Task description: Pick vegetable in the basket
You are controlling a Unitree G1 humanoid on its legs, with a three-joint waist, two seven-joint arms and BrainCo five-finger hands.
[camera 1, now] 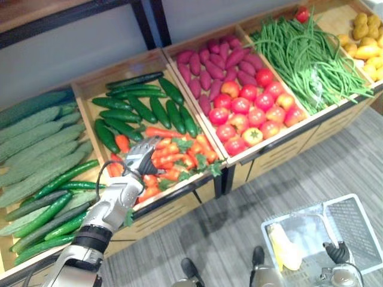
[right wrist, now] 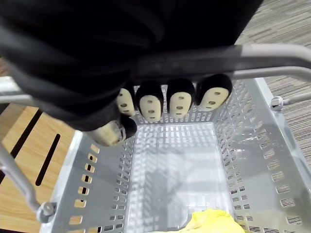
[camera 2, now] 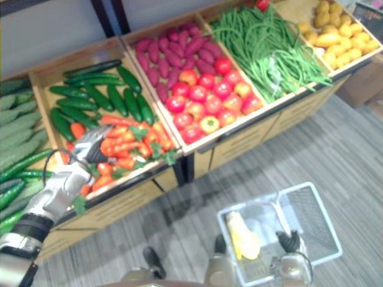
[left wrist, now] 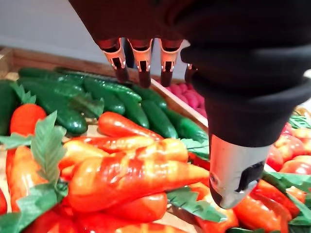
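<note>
While the right hand [right wrist: 148, 104] clamps the handle [right wrist: 262, 56] of the grey basket [right wrist: 252, 160], the left hand [camera 1: 140, 160] hovers open-fingered just above the carrots [left wrist: 131, 174], cucumbers [left wrist: 112, 97] beyond its fingertips [left wrist: 145, 77].

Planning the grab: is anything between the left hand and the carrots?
Nothing visible. The left hand, fingers straight, hangs just above the carrots; only their leaves lie among them. The basket, held in the right hand by its handle, is open on top.
</note>
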